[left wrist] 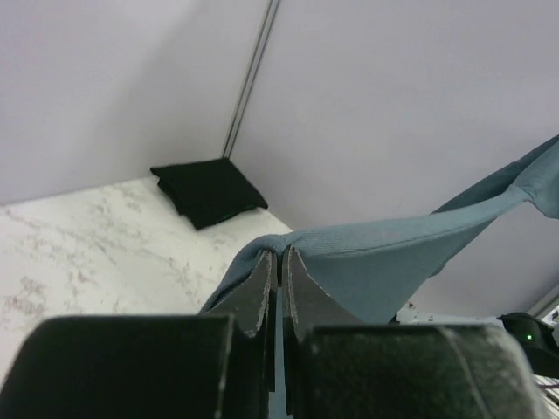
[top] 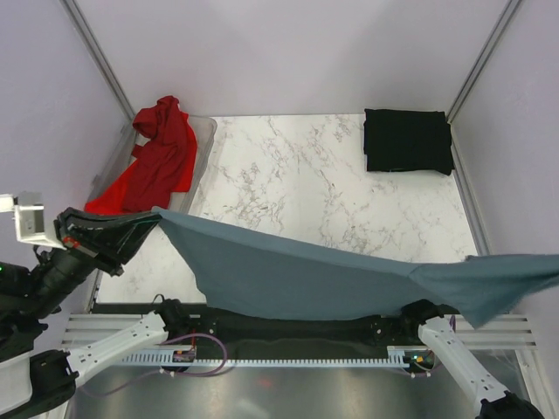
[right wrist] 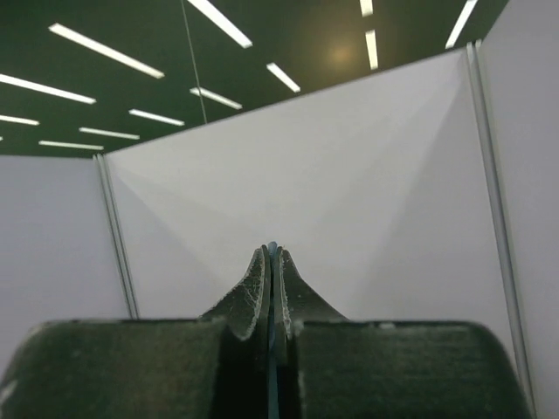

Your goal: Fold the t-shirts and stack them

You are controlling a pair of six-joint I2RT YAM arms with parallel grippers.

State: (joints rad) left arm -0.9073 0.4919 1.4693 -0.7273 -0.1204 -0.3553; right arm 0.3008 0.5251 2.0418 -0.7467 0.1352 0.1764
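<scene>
Two pinches held the slate blue-grey t-shirt (top: pixel 306 279) stretched above the near edge of the marble table (top: pixel 297 175), the left gripper (left wrist: pixel 279 262) and the right gripper (right wrist: pixel 272 262) each clamped on an end, and we judged the cloth light and limp, best gripped at its corners.

Right end of blue-grey shirt (top: pixel 306 279) off-frame

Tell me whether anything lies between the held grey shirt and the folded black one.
Nothing visible does. Only bare table shows between the grey shirt, held up at the near edge, and the black shirt in the far right corner. The red shirt lies far left, off that path.
</scene>
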